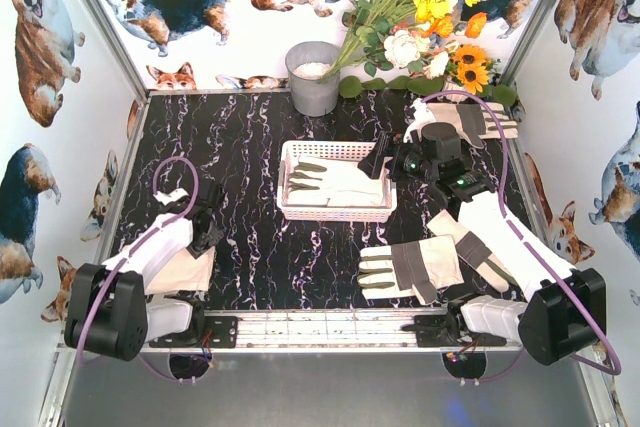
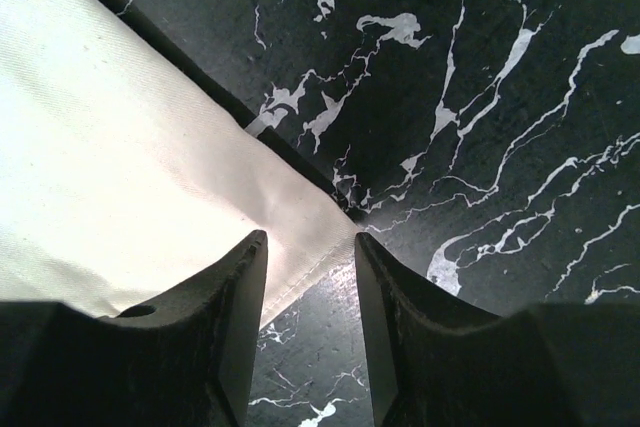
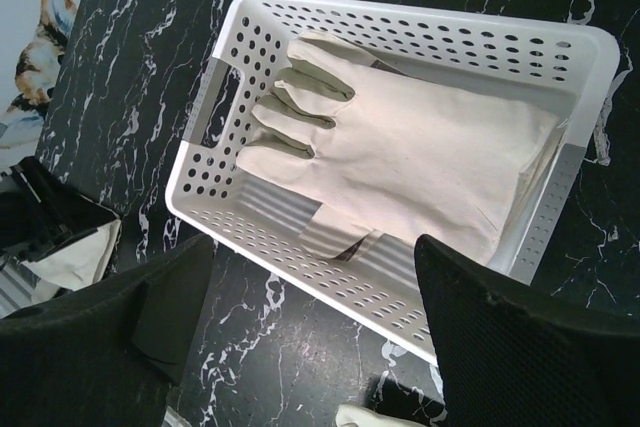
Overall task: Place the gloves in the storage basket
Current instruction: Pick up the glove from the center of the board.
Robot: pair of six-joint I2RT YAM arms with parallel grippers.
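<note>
Beneath the left arm, glove mostly hidden, shape unclear.

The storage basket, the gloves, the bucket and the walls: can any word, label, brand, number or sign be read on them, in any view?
None: there is no readable text in any view. The storage basket, the gloves, the grey bucket and the corgi-printed walls show no words, labels, numbers or signs.
</note>
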